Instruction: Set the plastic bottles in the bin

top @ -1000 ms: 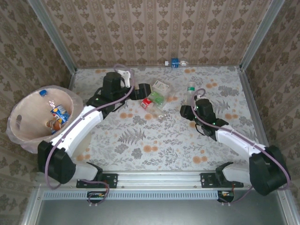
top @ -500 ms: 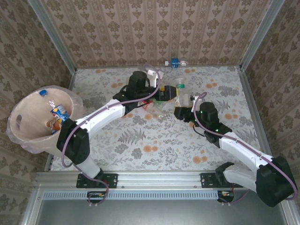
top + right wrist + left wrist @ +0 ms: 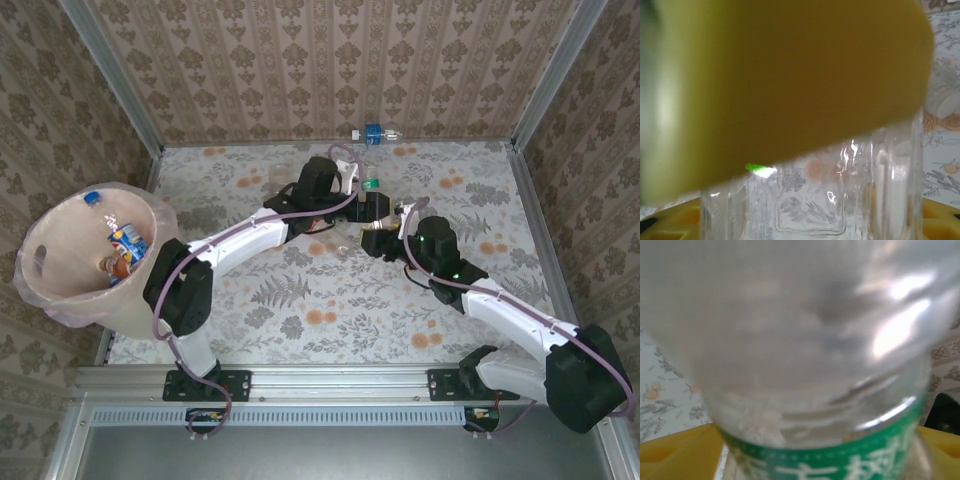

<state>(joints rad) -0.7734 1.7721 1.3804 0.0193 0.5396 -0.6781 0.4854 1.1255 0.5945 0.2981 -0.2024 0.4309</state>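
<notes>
A clear bottle with a green label (image 3: 840,450) and green cap (image 3: 373,184) is held above the table's middle, its ribbed body (image 3: 810,200) between my right gripper's yellow fingers (image 3: 940,220). My right gripper (image 3: 385,232) is shut on it. My left gripper (image 3: 368,205) has come in from the left and stands open around the same bottle, one yellow finger (image 3: 675,452) on each side. Another bottle with a blue label (image 3: 375,133) lies by the back wall. The bin (image 3: 45,265) at far left holds several bottles (image 3: 127,240).
More crushed bottles lie under the left arm, with a bit of red (image 3: 318,223) showing. A white-capped bottle (image 3: 946,97) lies on the flowered table (image 3: 330,300) to the left of the held one. Patterned walls close in the back and both sides.
The left arm has swung right from near the bin side to the middle, meeting the right gripper. The right gripper has carried the green-labelled bottle slightly left, towards it.
</notes>
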